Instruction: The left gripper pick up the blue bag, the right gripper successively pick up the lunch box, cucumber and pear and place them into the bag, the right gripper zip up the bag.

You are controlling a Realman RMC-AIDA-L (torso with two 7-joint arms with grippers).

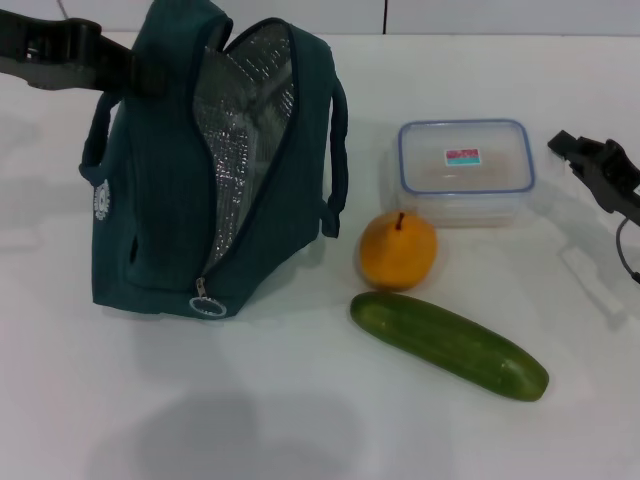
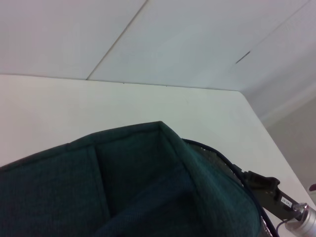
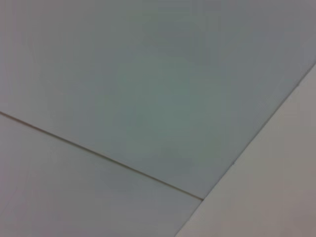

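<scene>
The blue bag (image 1: 160,190) stands upright at the left of the table, its zip undone and the silver lining showing. My left gripper (image 1: 125,72) comes in from the upper left and is shut on the bag's top edge; the left wrist view shows the bag's fabric (image 2: 123,187) right beneath it. The clear lunch box (image 1: 466,170) with its blue-rimmed lid lies to the bag's right. In front of the box sits the orange-yellow pear (image 1: 398,250), and nearer still lies the cucumber (image 1: 448,344). My right gripper (image 1: 572,150) hovers at the right edge, beside the lunch box and apart from it.
The ring zip pull (image 1: 208,305) hangs at the bag's lower front. The white table (image 1: 300,420) stretches toward me in front of the bag and cucumber. The right wrist view shows only pale wall panels (image 3: 148,98) and part of the table. My right arm (image 2: 276,197) shows past the bag.
</scene>
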